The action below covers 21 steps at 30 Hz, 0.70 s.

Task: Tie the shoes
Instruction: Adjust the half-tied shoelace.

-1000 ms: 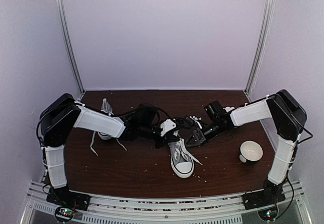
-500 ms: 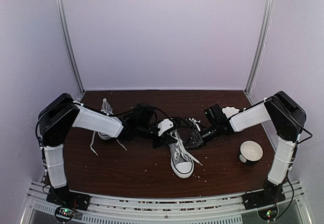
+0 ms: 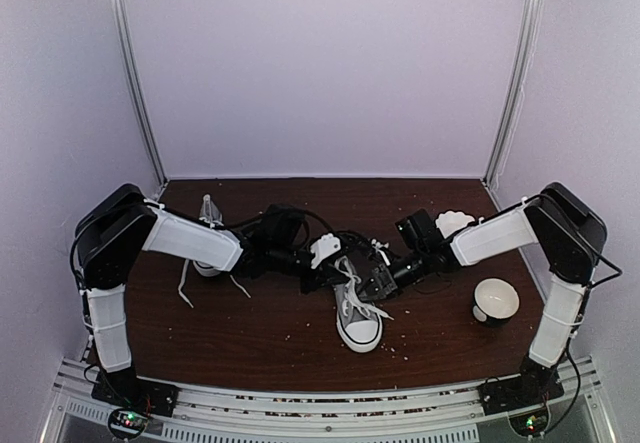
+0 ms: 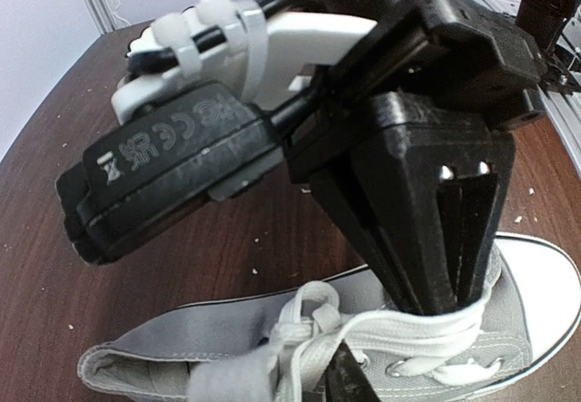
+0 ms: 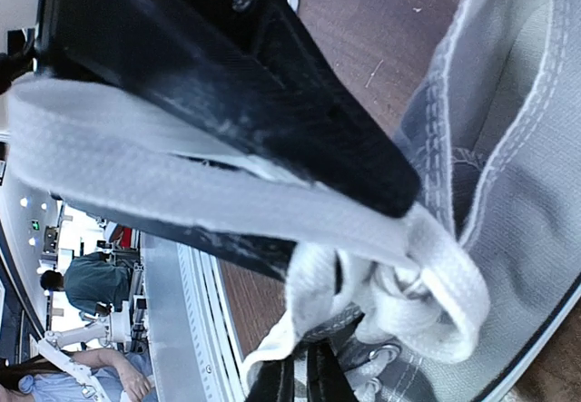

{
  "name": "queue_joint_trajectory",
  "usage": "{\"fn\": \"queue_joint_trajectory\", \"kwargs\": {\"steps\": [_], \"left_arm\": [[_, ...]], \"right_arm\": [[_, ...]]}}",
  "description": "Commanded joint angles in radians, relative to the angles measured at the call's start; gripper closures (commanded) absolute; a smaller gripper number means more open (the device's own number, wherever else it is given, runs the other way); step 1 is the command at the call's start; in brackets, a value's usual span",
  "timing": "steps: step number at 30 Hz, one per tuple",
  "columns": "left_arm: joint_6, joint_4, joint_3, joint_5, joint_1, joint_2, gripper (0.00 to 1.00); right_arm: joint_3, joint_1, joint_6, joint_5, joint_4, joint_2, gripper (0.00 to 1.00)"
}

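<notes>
The shoe (image 3: 358, 315) you are working on sits near the middle of the table (image 3: 250, 348), toe cap toward the arm bases and open collar toward the back wall. Its white lace (image 5: 182, 180) is bunched in a loose tangle over the tongue, so the bow looks not yet formed. Expect a light shoe with soft canvas sides that fold under pressure; only the rubber toe and sole are stiff, and a hard pull will likely drag the whole shoe across the wood. The lace is flat, limp and a little slick, so take it across its flat face, near the knot, not at a free end. Your right gripper (image 3: 377, 283) is shut, its tips by that lace just beside the knot, and its wrist view shows the band between the left gripper's two black fingers. Your left gripper (image 4: 449, 298) reaches in at a slant with its jaws part open, the tips at the lace; whether it pinches anything I cannot tell. The second shoe (image 3: 207, 225) stands well apart at the far left behind the left arm, its laces trailing loose. A white cup (image 3: 494, 299) sits to the right.
</notes>
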Motion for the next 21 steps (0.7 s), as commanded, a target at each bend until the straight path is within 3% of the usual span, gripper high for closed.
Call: {"fn": "queue_joint_trajectory", "kwargs": {"steps": [1,6,10,15,21], "left_arm": [[0.002,-0.005,0.006,0.033,0.004,-0.035,0.8],[0.007,-0.011,0.008,0.041,0.004,-0.034,0.86],[0.022,-0.007,0.001,0.041,0.004,-0.033,0.96],[0.029,0.003,0.005,0.028,0.004,-0.026,0.98],[0.03,-0.006,0.011,0.033,0.004,-0.024,0.96]], "right_arm": [[0.002,0.014,-0.017,0.056,-0.037,-0.056,0.93],[0.046,0.015,-0.143,0.202,-0.277,-0.105,0.91],[0.069,0.015,-0.196,0.275,-0.386,-0.153,0.85],[0.1,-0.003,-0.265,0.326,-0.497,-0.174,0.81],[0.104,-0.059,-0.186,0.215,-0.334,-0.14,0.78]]}}
